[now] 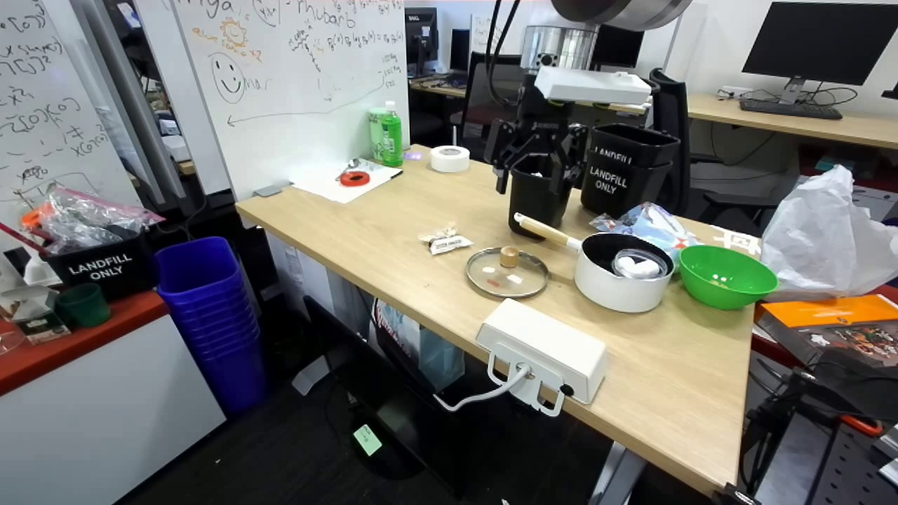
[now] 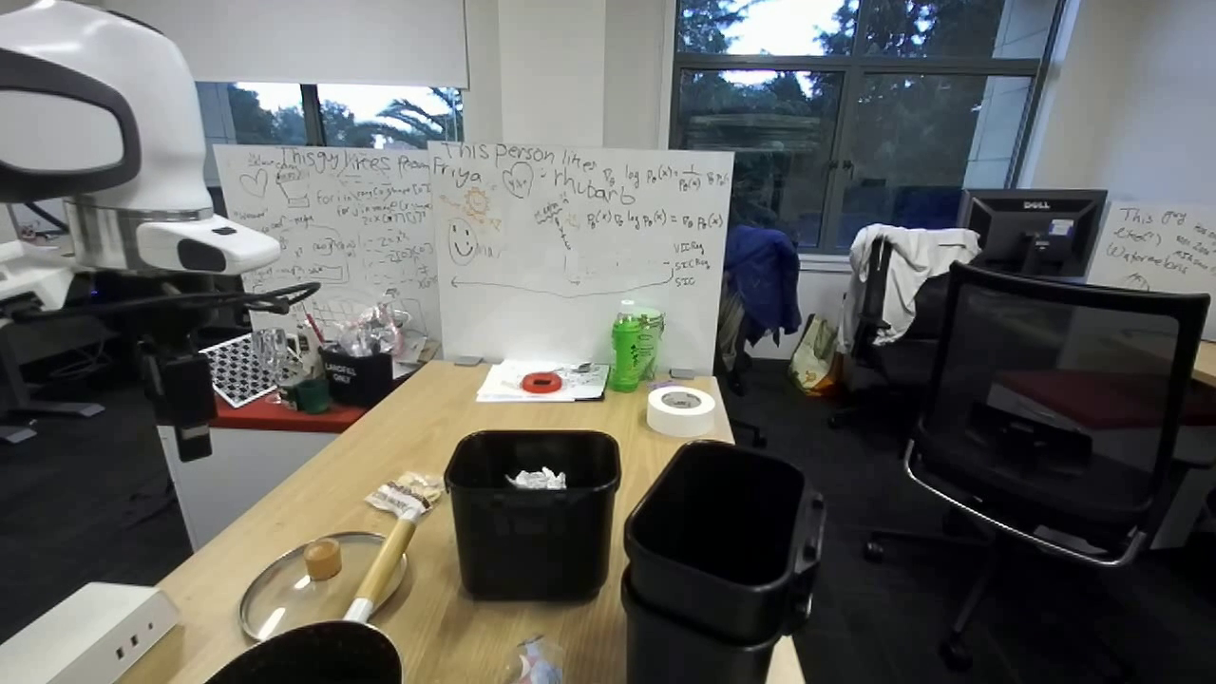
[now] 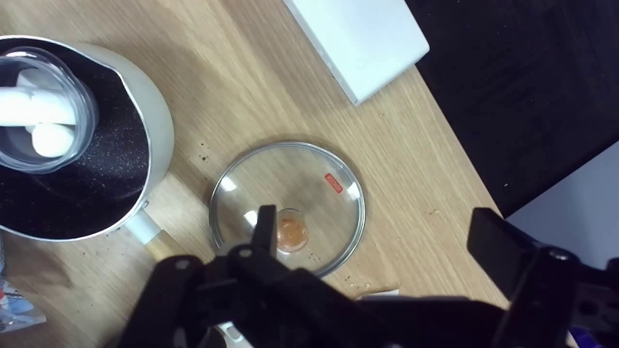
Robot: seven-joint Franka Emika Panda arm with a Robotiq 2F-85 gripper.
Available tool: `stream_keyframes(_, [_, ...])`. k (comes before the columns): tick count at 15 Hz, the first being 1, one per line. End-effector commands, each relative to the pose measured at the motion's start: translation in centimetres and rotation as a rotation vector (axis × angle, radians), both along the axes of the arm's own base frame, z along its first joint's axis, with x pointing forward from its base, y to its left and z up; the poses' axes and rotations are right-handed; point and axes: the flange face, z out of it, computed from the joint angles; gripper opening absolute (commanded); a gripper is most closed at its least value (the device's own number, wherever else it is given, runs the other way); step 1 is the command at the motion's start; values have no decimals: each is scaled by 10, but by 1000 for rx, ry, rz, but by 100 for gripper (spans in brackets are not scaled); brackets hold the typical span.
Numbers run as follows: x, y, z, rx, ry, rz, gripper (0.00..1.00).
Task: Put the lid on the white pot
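Closest, my gripper (image 3: pixel 375 232) hangs above the wooden table (image 3: pixel 232 111), its 2 fingers (image 3: pixel 493 246) spread wide. Farther down, the glass lid (image 3: pixel 300 193) lies on the table, knob (image 3: pixel 292 234) up, near the white pot (image 3: pixel 160 129), which holds a clear tub (image 3: pixel 88 116). Just past the pot, in an exterior view, stands a green bowl (image 1: pixel 744 266).

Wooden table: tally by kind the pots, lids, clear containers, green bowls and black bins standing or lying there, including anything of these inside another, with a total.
White pot: 1
Lid, off the pot: 1
Clear container, inside the pot: 1
Green bowl: 1
Black bins, one alone and two stacked: 3
Total: 7
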Motion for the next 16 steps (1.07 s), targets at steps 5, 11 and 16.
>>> stream_keyframes(5, [3, -1, -5, 27, 10, -42, 100])
stream_keyframes(11, [19, -18, -50, 64, -48, -322, 100])
stream_keyframes(16, [30, -30, -90, 16, -222, -478, 100])
